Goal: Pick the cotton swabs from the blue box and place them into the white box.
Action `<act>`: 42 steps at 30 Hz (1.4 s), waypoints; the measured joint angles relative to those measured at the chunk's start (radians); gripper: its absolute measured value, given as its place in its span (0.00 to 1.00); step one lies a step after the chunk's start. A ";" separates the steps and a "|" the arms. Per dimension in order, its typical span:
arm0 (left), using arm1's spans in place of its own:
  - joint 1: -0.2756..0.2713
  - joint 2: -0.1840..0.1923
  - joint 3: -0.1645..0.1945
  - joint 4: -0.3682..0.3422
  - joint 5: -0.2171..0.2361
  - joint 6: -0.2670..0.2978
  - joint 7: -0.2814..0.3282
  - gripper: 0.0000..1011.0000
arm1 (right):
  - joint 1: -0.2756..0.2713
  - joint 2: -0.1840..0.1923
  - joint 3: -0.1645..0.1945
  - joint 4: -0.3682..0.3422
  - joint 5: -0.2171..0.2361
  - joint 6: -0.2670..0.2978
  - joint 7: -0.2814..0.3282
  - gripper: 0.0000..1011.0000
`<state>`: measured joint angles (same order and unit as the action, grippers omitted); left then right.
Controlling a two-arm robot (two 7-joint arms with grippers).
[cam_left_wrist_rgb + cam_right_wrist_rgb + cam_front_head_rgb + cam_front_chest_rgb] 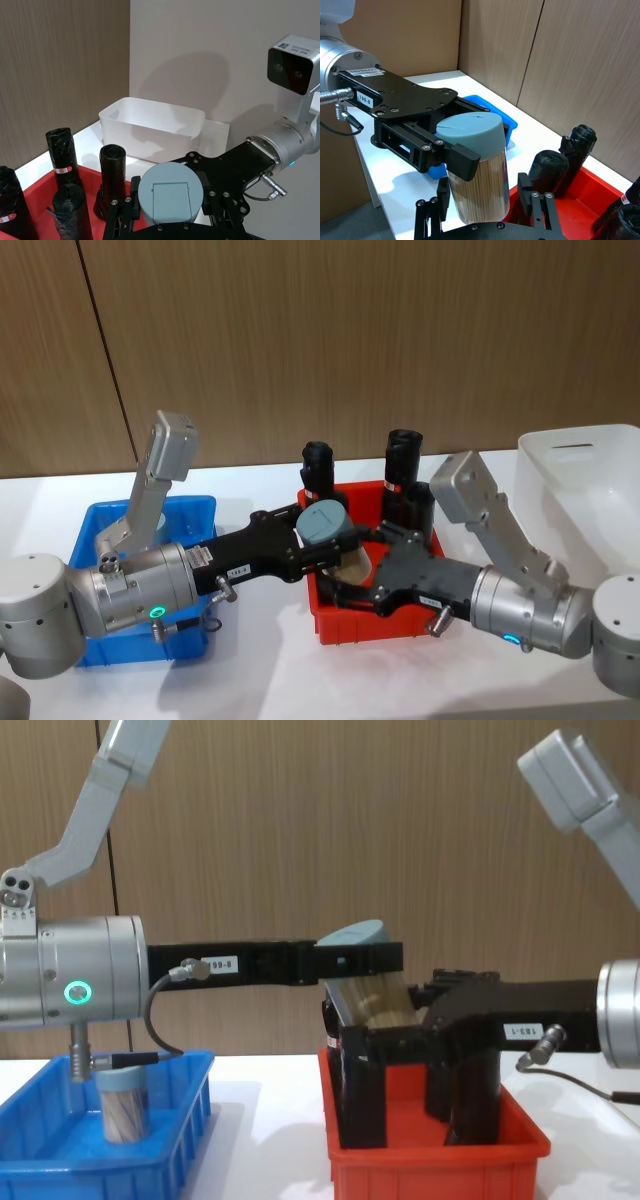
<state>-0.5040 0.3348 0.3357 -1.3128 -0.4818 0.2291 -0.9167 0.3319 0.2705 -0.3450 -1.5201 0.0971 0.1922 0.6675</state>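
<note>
Head view: cotton swab jar (325,524), tilted above the red bin (400,626), clamped at its lid by the left gripper (325,535), right gripper (362,565) spread astride its lower body, between blue box (195,510) and white box (600,452).

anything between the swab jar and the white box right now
Yes, the black-wrapped rolls in the red bin and the right arm. The clear plastic cotton swab jar with the grey-blue lid hangs in the left gripper above the red plastic bin; the open right gripper straddles its base, and bare table lies only beyond the bin, towards the white plastic box.
</note>
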 joint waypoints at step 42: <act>0.000 0.000 0.000 0.000 0.000 0.000 0.000 0.99 | 0.002 0.021 0.000 -0.005 0.041 0.009 -0.049 0.64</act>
<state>-0.5040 0.3348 0.3356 -1.3128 -0.4818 0.2291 -0.9168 0.3339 0.2917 -0.3449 -1.5249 0.1385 0.2015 0.6183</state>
